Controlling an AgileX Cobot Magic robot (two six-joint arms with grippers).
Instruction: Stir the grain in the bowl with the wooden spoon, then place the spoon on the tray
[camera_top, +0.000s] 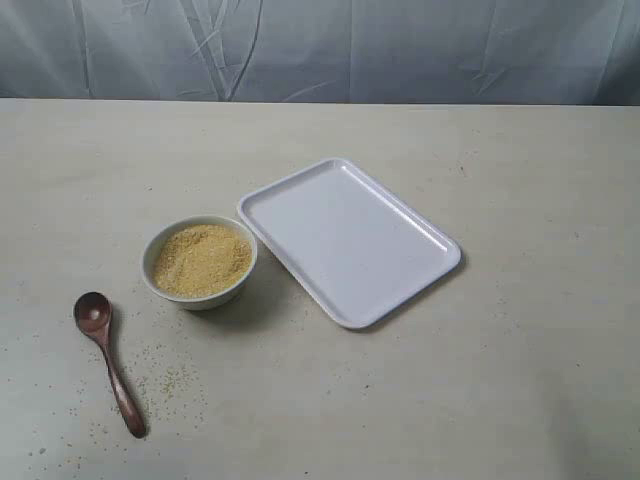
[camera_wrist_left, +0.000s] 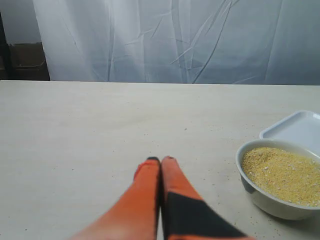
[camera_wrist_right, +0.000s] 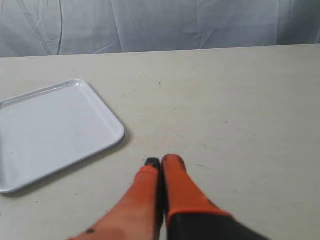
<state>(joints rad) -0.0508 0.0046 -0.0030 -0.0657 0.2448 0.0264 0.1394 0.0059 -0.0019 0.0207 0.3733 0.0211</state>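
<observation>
A white bowl (camera_top: 199, 262) filled with golden grain (camera_top: 202, 259) stands left of centre on the table. The dark wooden spoon (camera_top: 108, 359) lies flat near the front left, its head towards the bowl. Right of the bowl lies the white tray (camera_top: 348, 240), bare. Neither arm shows in the exterior view. My left gripper (camera_wrist_left: 160, 160) is shut with nothing in it, over bare table beside the bowl (camera_wrist_left: 278, 177); the grain (camera_wrist_left: 283, 174) and a tray corner (camera_wrist_left: 296, 127) show there. My right gripper (camera_wrist_right: 159, 161) is shut and holds nothing, with the tray (camera_wrist_right: 52, 129) off to its left.
Loose grains are scattered on the beige table (camera_top: 480, 370) around the spoon and in front of the bowl. A pale creased curtain (camera_top: 320, 45) hangs behind the table's far edge.
</observation>
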